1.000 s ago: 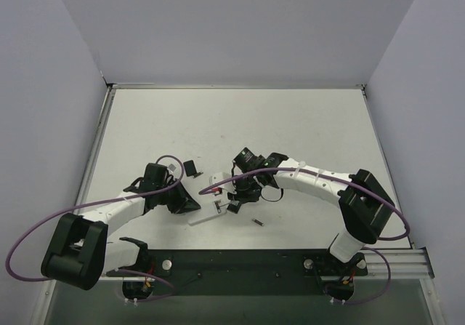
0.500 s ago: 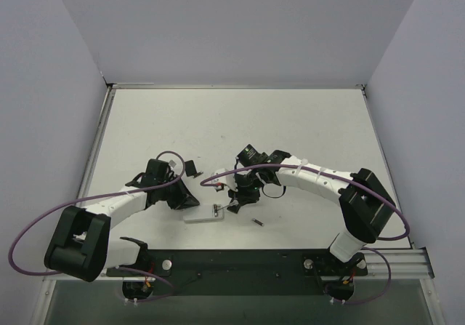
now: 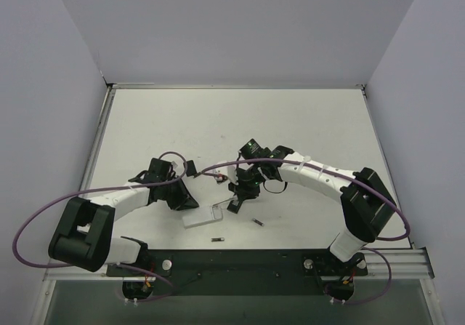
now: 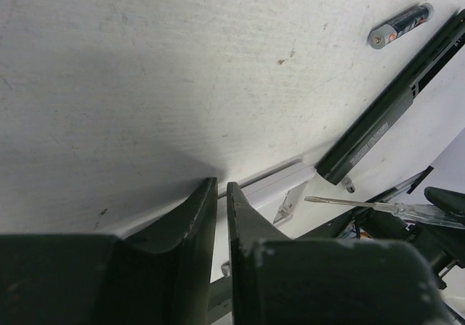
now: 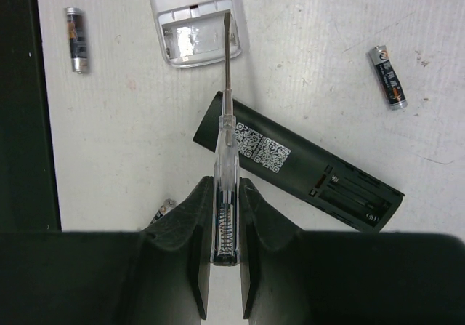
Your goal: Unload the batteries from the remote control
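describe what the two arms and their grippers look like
Both the left arm and right arm have white link shells with chunky black joint housings. A purple cable loops along each. The left gripper and right gripper have flat matte-black fingers, slightly scuffed.

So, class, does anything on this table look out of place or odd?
Yes. Three batteries lie loose on the table around the remote control, whose battery bay gapes open. The whitish block also has an open end.

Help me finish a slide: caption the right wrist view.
Jaws shut on a clear-handled screwdriver aimed at a whitish block; the remote control lies open-backed, three batteries loose nearby.
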